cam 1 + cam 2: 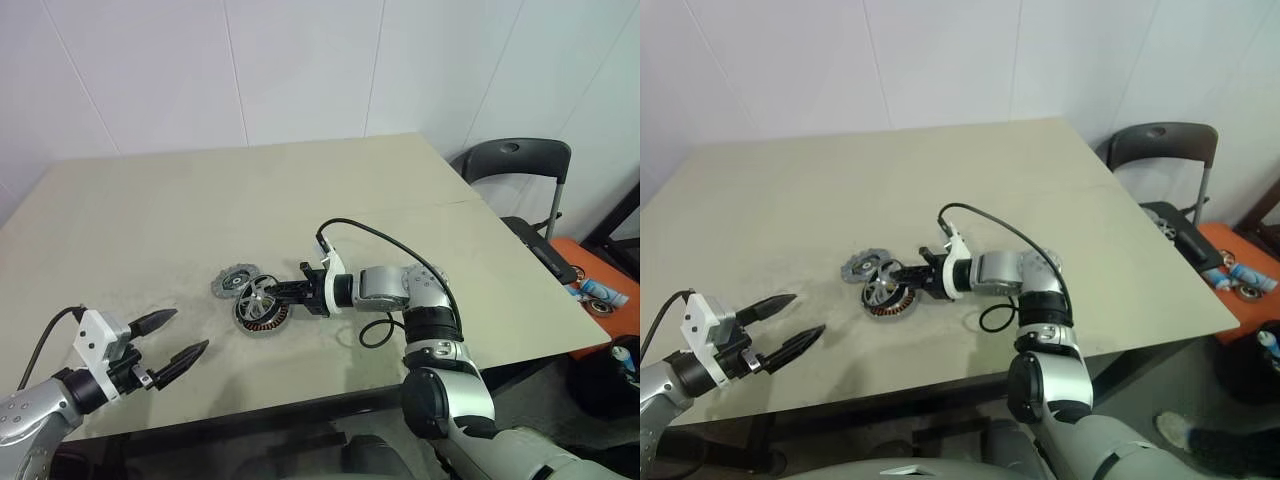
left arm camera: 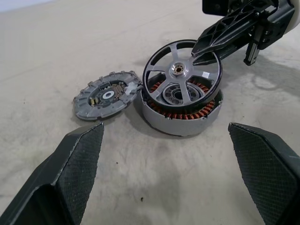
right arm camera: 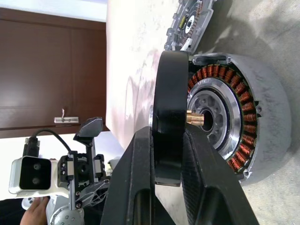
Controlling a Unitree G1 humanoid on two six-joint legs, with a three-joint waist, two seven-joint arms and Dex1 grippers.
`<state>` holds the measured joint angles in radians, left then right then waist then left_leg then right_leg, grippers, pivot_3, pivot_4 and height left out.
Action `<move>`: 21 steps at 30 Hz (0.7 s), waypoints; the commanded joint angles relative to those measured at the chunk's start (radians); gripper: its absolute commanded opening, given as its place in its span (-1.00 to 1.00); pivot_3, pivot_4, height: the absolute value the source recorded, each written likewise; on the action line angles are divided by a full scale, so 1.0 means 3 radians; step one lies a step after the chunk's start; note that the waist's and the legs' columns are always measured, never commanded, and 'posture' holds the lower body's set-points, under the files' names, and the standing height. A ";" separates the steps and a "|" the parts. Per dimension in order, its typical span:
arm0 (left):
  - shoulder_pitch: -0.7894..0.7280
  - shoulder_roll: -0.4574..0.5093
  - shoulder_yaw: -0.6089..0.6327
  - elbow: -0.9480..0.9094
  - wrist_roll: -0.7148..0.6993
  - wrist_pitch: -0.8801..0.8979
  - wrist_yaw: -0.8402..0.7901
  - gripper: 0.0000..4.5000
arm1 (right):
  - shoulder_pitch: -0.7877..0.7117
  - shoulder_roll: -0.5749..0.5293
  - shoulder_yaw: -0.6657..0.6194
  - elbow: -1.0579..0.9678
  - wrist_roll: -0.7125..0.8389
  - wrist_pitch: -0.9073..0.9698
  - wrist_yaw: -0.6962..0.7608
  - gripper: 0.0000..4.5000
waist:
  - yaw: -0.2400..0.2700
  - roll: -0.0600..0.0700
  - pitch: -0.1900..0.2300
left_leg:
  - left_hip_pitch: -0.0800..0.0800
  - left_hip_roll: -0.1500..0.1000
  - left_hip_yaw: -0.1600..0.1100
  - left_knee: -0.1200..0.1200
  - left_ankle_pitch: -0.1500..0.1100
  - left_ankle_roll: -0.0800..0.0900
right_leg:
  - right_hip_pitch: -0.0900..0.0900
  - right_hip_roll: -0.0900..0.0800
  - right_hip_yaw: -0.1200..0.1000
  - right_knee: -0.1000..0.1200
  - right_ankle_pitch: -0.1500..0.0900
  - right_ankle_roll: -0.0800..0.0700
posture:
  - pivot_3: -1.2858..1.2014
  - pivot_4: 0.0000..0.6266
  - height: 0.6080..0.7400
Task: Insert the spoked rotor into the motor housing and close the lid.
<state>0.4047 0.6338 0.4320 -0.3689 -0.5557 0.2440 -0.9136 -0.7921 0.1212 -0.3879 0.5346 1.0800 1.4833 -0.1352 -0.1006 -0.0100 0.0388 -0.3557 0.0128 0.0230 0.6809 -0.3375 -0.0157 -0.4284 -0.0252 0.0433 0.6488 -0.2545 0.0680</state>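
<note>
Left wrist view shows the right gripper pinching the rotor, tilted over the housing near the desk's front edge, lid beside: insertion underway, needing levelling and lowering; left gripper spread, idle.

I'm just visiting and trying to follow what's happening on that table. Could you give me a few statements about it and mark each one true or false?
1. The right hand is shut on the spoked rotor. True.
2. The spoked rotor lies flat, fully seated in the motor housing. False: it is tilted, held over the housing's opening.
3. The lid is already on the motor housing. False: it lies on the table beside the housing.
4. The left hand is open and holds nothing. True.
5. Copper windings show inside the motor housing. True.
</note>
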 commanded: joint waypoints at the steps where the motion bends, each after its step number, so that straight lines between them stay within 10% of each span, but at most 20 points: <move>1: -0.0038 0.0012 0.0027 -0.0071 -0.0007 -0.0075 -0.0005 1.00 | -0.0292 0.0559 0.0007 -0.0011 0.0117 -0.0012 0.0002 -0.82 | 0.0002 0.0000 0.0000 | 0.0000 0.0000 0.0000 0.0000 0.0000 0.0000 | 0.0000 0.0000 0.0000 0.0000 0.0000 0.0000 | 0.03 -1.00 1.00; 10: -0.0055 0.0022 0.0034 -0.0048 -0.0006 -0.0072 -0.0006 1.00 | -0.0270 0.0567 0.0083 -0.0033 0.0161 0.0030 0.0005 -0.82 | 0.0002 0.0000 0.0000 | 0.0000 0.0000 0.0000 0.0000 0.0000 0.0000 | 0.0000 0.0000 0.0000 0.0000 0.0000 0.0000 | 0.03 -1.00 1.00; 21: -0.0066 0.0031 0.0037 -0.0035 0.0001 -0.0082 -0.0016 1.00 | -0.0263 0.0518 0.0234 -0.0172 0.0161 0.0028 0.0028 0.78 | 0.0002 0.0000 0.0000 | 0.0000 0.0000 0.0000 0.0000 0.0000 0.0000 | 0.0000 0.0000 0.0000 0.0000 0.0000 0.0000 | 0.03 -1.00 1.00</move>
<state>0.3936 0.6340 0.4267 -0.3665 -0.5547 0.2370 -0.9147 -0.7938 0.1217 -0.3270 0.5310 1.1052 1.4935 -0.1404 -0.1001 -0.0099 0.0388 -0.3559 0.0129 0.0229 0.6809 -0.3375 -0.0157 -0.4285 -0.0254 0.0433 0.6487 -0.2545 0.0680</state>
